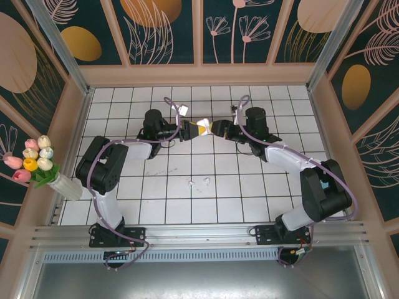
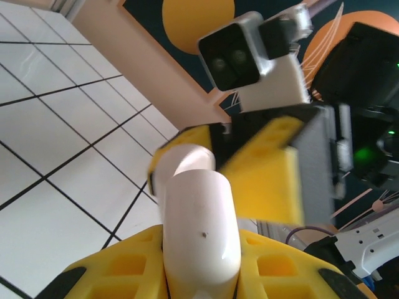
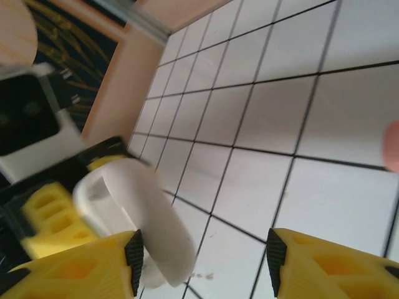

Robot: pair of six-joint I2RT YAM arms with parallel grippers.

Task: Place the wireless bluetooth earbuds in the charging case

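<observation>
My left gripper (image 1: 190, 129) (image 2: 199, 277) is shut on the white charging case (image 1: 201, 128) (image 2: 201, 230), held above the tiles at mid-table. The case's lid (image 2: 184, 163) stands open at its far end. My right gripper (image 1: 212, 128) (image 3: 206, 261) faces it from the right, open, with the case's end (image 3: 156, 230) between its jaws, close to the left finger (image 3: 133, 261). One right finger (image 2: 268, 169) looms beside the case in the left wrist view. Two white earbuds (image 1: 190, 184) (image 1: 206, 181) lie on the tiles nearer the arm bases. A blurred salmon-pink spot (image 3: 393, 146) sits at the frame's edge.
A white vase of tulips (image 1: 38, 163) stands at the left wall. Wooden walls with dark panels (image 1: 199, 73) enclose the tiled floor (image 1: 249, 199). A metal rail (image 1: 199, 233) runs along the near edge.
</observation>
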